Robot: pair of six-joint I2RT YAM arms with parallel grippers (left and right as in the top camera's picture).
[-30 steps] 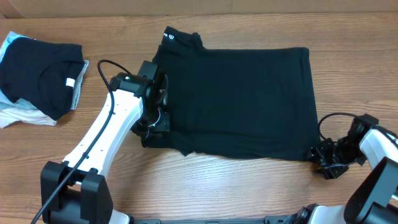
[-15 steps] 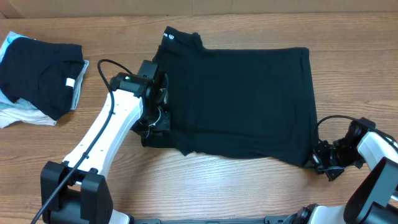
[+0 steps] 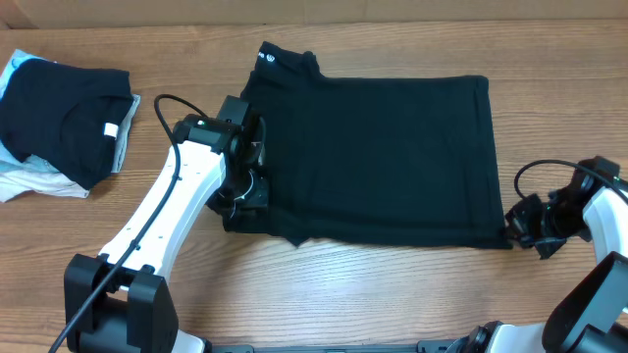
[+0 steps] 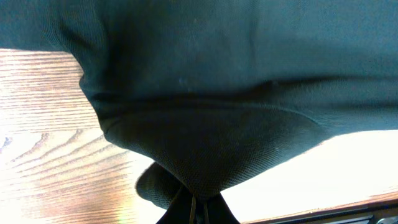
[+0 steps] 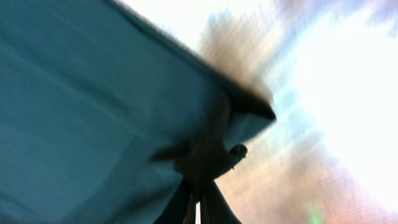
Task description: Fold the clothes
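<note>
A black shirt (image 3: 383,157) lies spread on the wooden table, collar at the upper left. My left gripper (image 3: 245,201) is shut on the shirt's near left edge; in the left wrist view the dark cloth (image 4: 205,149) bunches down into the closed jaws. At the shirt's near right corner my right gripper (image 3: 517,224) is shut on the cloth, and the right wrist view shows the corner (image 5: 211,155) pinched between the jaws, blurred.
A stack of folded clothes (image 3: 59,113), black on top of pale ones, lies at the far left of the table (image 3: 373,284). A black cable (image 3: 540,172) loops above the right gripper.
The right gripper has closed on the shirt's near right corner and pulled it to the right, drawing the lower hem straighter. The left arm has not moved.
</note>
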